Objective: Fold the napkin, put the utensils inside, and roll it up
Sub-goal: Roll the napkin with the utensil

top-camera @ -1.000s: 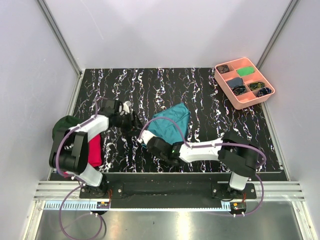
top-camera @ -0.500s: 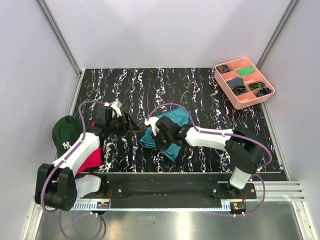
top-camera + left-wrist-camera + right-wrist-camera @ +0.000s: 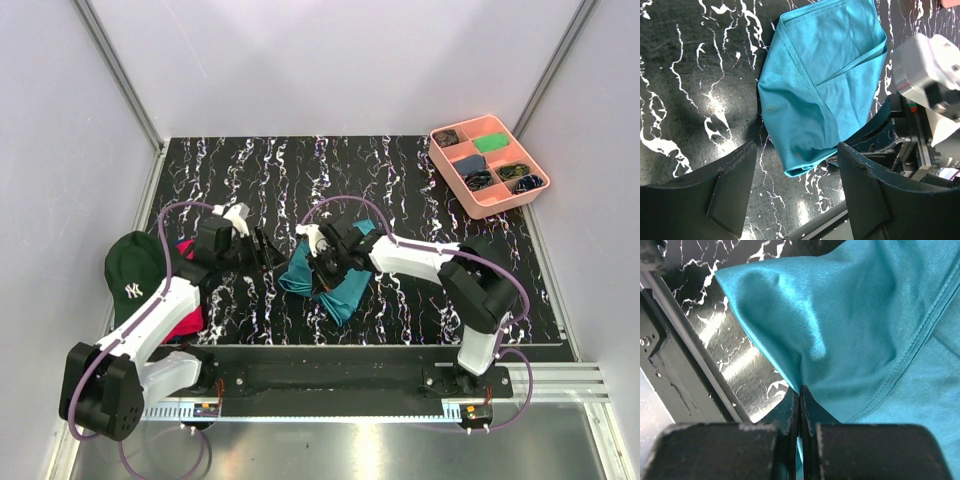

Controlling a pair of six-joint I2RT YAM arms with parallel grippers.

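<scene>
The teal napkin [image 3: 338, 275] lies bunched and partly folded near the middle of the table. It also shows in the left wrist view [image 3: 825, 85] and fills the right wrist view [image 3: 855, 325]. My right gripper [image 3: 322, 262] is shut on a fold of the napkin, the cloth pinched between its fingertips [image 3: 801, 395]. My left gripper [image 3: 268, 253] is open and empty just left of the napkin, its jaws standing wide apart either side of the cloth's near corner [image 3: 797, 172]. No utensils show in any view.
A dark green cap [image 3: 130, 272] and a pink-red cloth [image 3: 185, 305] lie at the left by the left arm. A pink divided tray [image 3: 489, 165] with small items stands at the back right. The table's front edge [image 3: 370, 348] runs close below the napkin.
My right gripper has risen slightly and turned with the napkin. My left arm has raised and turned its gripper toward the napkin, uncovering the cap.
</scene>
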